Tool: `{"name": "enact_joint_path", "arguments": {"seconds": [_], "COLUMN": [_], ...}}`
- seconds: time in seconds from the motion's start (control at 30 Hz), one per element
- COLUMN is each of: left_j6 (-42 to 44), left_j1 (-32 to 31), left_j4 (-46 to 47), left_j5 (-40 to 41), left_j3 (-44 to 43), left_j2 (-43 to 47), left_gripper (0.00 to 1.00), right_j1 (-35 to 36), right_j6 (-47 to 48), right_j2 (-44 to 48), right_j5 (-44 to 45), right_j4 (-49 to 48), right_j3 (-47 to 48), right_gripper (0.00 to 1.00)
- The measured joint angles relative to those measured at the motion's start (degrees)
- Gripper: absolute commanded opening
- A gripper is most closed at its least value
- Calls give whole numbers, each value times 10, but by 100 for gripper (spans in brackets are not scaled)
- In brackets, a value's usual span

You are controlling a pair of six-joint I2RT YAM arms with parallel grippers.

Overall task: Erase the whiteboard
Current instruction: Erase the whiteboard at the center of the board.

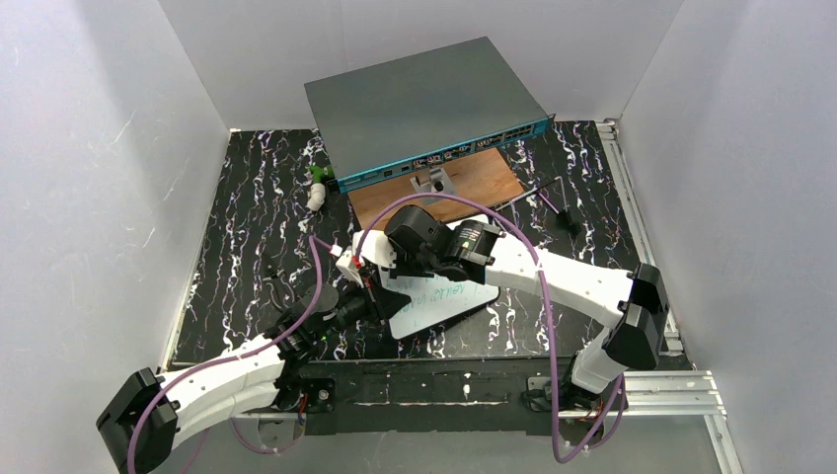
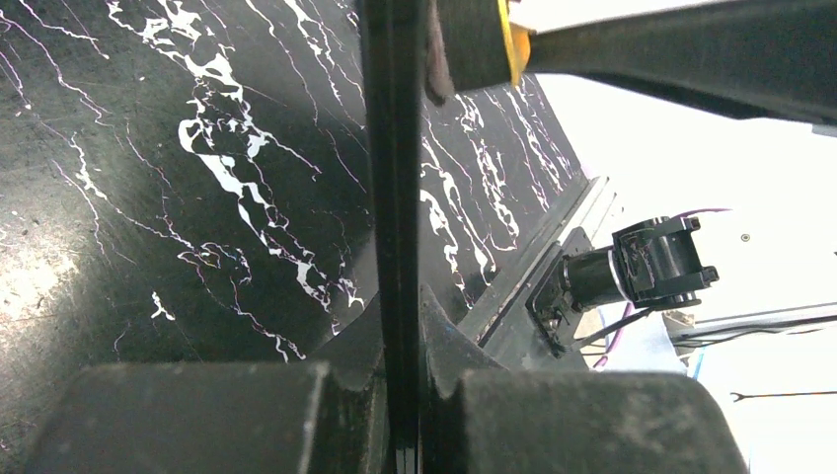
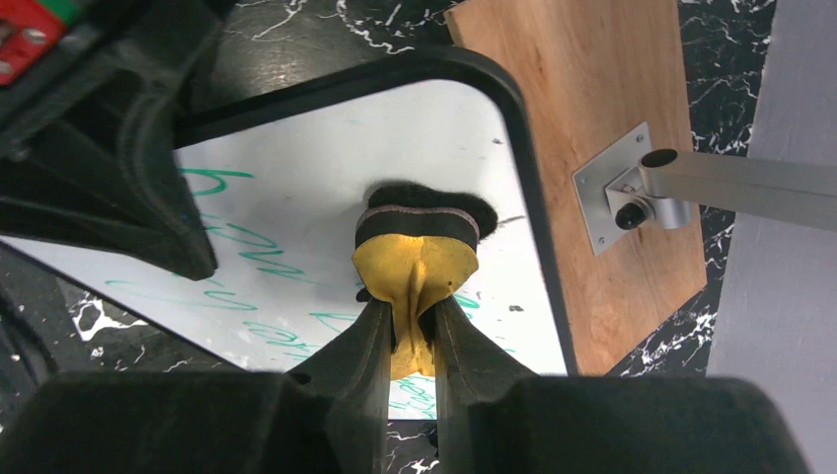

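The whiteboard (image 1: 444, 302) is a small white board with a dark rim and green handwriting (image 3: 247, 237) across its near part. My left gripper (image 1: 373, 301) is shut on its edge; in the left wrist view the thin dark rim (image 2: 395, 197) runs straight up between the fingers (image 2: 402, 306). My right gripper (image 3: 407, 311) is shut on a yellow eraser (image 3: 415, 259), and the eraser's black felt (image 3: 424, 197) rests on the board's far part near its rounded corner. The eraser (image 2: 474, 44) also shows at the top of the left wrist view.
A large grey box with a teal front (image 1: 424, 104) stands at the back. A brown wooden board (image 1: 449, 183) with a metal bracket (image 3: 632, 193) lies in front of it, close to the whiteboard's far edge. A small white and green object (image 1: 317, 188) lies at the back left.
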State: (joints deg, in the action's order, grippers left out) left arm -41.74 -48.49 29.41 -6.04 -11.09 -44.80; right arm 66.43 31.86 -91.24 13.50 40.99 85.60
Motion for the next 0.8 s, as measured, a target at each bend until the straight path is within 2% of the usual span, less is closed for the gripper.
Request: {"name": "enact_joint_path", "arguments": {"seconds": [0.43,0.8], "left_j6": [-17,-16], "left_j1": [0,0], "left_j4": [5,0], "left_j5": [5,4], "left_j3": [12,13], "left_j2": [8,16], "left_gripper": [0,0], "right_j1": [-9,-4], "right_j6": [11,58], "right_j2": [11,23], "right_j5": [9,-45], "right_j4": [-42,6], "right_j3": [-34,-59], "right_gripper": [1,1]}}
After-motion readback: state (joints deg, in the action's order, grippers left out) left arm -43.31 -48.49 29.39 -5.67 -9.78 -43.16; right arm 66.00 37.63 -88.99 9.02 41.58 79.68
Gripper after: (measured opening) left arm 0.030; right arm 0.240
